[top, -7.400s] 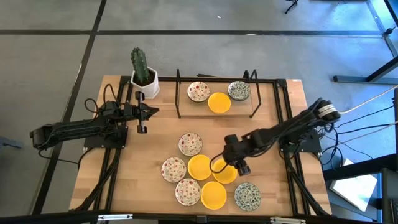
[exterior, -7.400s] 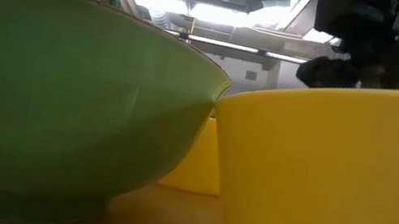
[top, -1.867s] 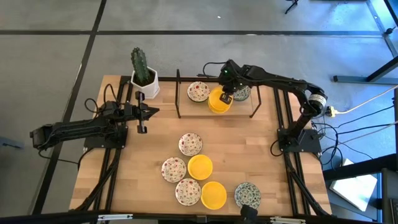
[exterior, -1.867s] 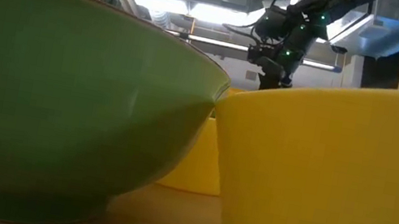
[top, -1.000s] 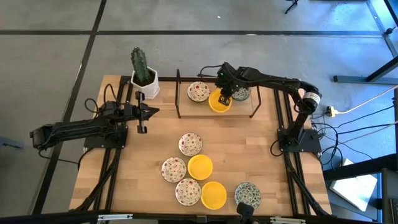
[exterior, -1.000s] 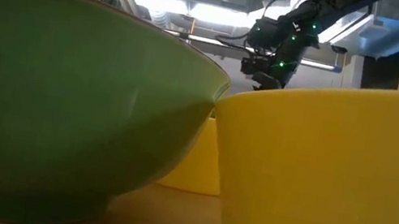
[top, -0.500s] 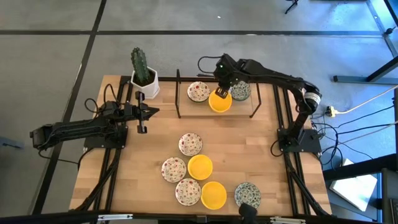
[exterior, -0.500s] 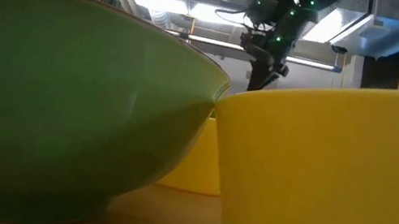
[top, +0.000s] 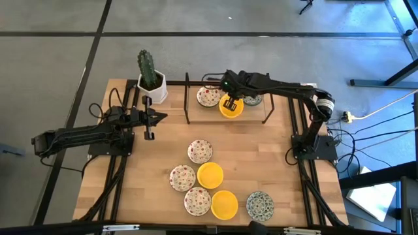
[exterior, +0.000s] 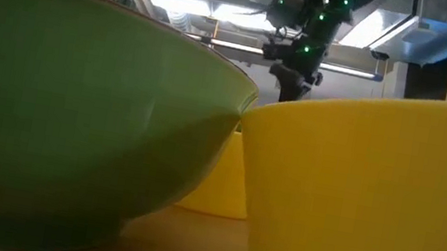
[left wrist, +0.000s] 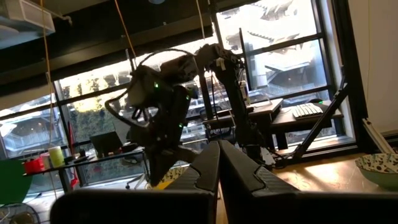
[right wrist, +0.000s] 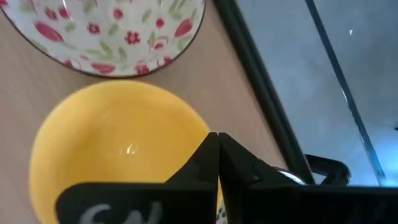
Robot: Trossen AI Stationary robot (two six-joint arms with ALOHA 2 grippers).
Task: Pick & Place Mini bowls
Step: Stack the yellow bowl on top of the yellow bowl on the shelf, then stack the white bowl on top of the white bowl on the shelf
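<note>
right gripper, fingers together, above a glossy round yellow bowl.

Closed fingers over yellow bowl

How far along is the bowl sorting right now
Done: the rack holds a red-speck bowl, two nested yellow bowls and a grey-green bowl. In hand: nothing; the right gripper is shut and empty above the yellow bowls, the left gripper waits shut. Left: six bowls near the front edge, like this yellow one.

No legible text, labels or numbers anywhere.
</note>
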